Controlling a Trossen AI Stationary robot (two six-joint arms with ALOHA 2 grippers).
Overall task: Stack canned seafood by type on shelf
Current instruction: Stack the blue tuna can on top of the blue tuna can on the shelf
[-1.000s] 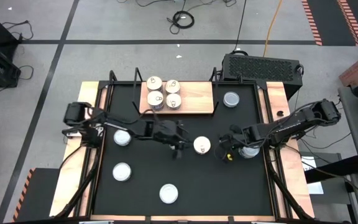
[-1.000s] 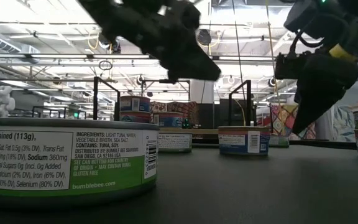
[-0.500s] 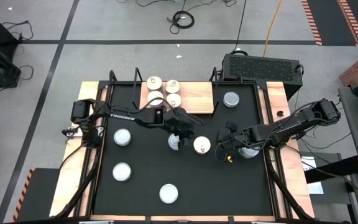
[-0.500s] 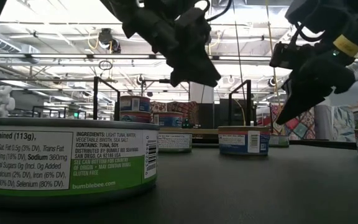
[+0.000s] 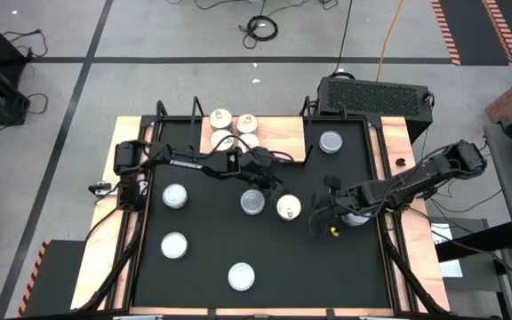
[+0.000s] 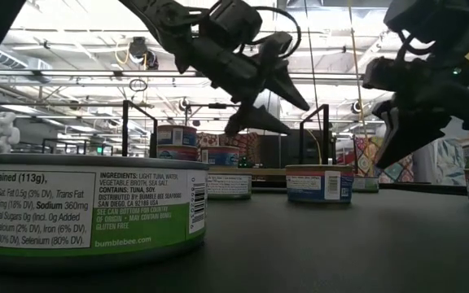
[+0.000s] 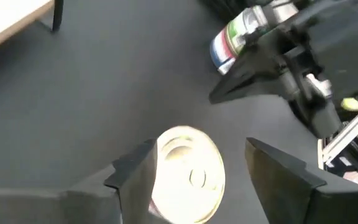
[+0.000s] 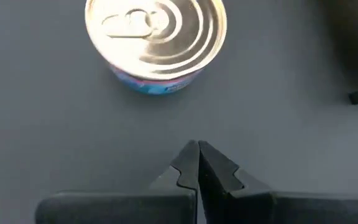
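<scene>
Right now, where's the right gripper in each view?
High: right gripper, right of centre.
Low: upper right, pointing down.
Left wrist: upper right, facing the camera.
Right wrist: bottom centre, shut.
Shared landmark: shelf, also in the low and left wrist views.

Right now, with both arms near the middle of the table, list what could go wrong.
1. The left gripper hangs open between the shelf and two loose tins; a low sweep could knock the plain-topped tin.
2. The right gripper, shut and empty, sits beside the cream-topped tin; the arms could collide reaching for it.
</scene>
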